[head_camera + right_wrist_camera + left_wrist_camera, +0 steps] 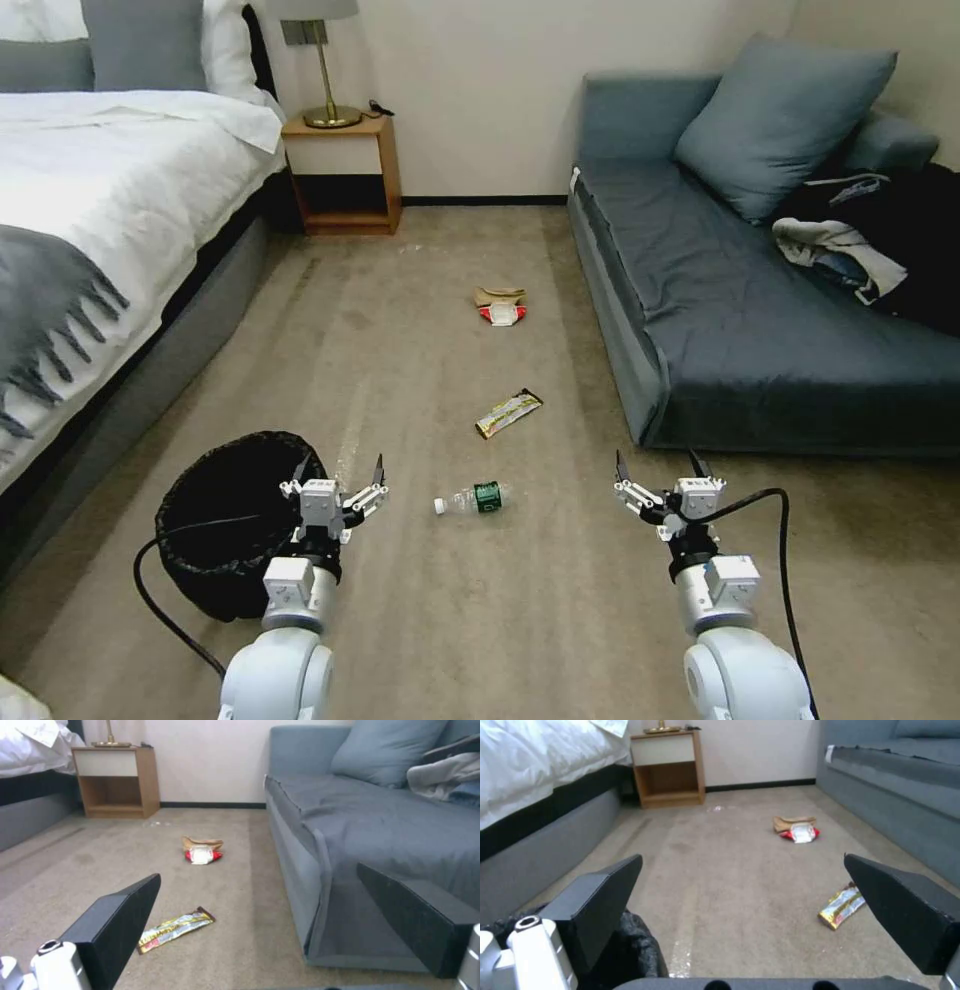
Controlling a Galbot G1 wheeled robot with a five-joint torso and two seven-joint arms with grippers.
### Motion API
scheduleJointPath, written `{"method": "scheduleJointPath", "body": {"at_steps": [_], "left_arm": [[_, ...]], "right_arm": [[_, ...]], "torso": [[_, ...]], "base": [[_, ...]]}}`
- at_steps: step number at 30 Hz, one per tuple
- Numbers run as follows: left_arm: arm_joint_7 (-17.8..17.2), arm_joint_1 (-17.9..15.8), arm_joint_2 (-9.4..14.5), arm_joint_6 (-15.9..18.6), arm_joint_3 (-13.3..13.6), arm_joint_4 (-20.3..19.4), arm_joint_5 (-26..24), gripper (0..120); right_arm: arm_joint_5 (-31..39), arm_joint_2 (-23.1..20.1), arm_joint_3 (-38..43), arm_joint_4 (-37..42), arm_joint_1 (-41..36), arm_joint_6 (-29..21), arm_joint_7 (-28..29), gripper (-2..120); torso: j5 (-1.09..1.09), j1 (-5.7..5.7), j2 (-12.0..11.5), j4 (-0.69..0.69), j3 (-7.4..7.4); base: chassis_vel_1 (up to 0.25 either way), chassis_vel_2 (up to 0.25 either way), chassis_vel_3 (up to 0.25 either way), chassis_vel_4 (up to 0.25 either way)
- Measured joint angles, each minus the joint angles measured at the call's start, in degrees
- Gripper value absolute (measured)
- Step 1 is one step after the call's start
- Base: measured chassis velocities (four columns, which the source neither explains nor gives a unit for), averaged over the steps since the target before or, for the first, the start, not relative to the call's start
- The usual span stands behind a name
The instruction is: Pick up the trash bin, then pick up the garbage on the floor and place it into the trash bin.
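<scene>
Bin (225, 520): sitting just left of the left gripper (338, 478) (fingers spread; right gripper (660, 468) likewise, well apart).

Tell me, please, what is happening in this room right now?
A two-armed robot faces litter on a bedroom carpet. Both grippers are open and empty: the left gripper is by the trash bin, the right gripper is near the sofa. Nothing is picked up yet. The bottle, the snack wrapper, the red-and-white packet and the crumpled paper all lie on the floor.
</scene>
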Motion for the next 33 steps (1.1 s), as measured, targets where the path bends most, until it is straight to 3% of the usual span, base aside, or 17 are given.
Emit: {"method": "scheduleJointPath", "body": {"at_steps": [33], "left_arm": [[0.0,0.0,0.0,0.0,0.0,0.0,0.0,100]], "right_arm": [[0.0,0.0,0.0,0.0,0.0,0.0,0.0,100]], "torso": [[0.0,0.0,0.0,0.0,0.0]], "base": [[0.0,0.0,0.0,0.0]]}}
